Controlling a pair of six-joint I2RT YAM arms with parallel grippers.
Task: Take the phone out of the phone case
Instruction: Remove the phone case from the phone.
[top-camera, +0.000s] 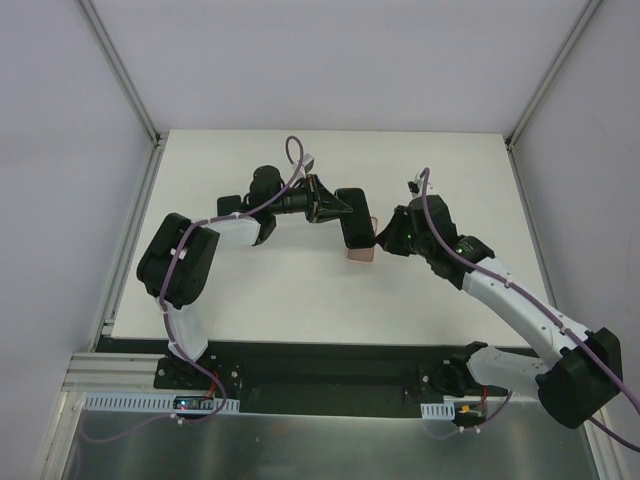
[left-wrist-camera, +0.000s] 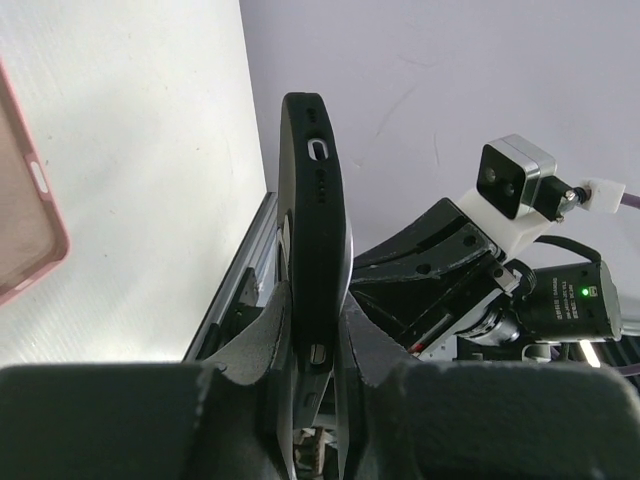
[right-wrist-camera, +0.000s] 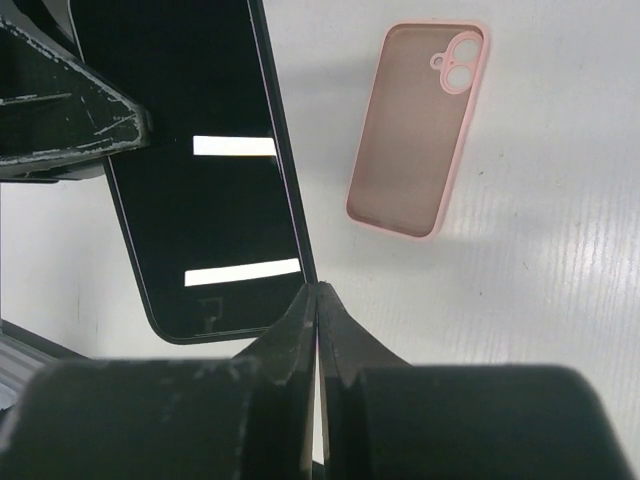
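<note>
— Where is the phone sitting right now?

— The left gripper (left-wrist-camera: 318, 335) is clamping the black smartphone (left-wrist-camera: 312, 230) across its two flat faces. It is holding it edge-on to its own wrist camera, up off the white table (top-camera: 250, 290). The dark glass is reflecting two bright strips in the right wrist view.

— And the case?

— The pink phone case (right-wrist-camera: 412, 130) is lying flat on the table, hollow side up, with nothing in it (the round camera cut-out is showing at one end). From overhead it is peeking out just past the phone's near end.

— What is the right gripper doing?

— The right gripper (right-wrist-camera: 318, 300) is pressing its fingers tight together, with no gap and nothing showing between them. The tips are meeting the phone's lower corner, right at the rim of the glass. I cannot tell whether they are actually touching it.
</note>
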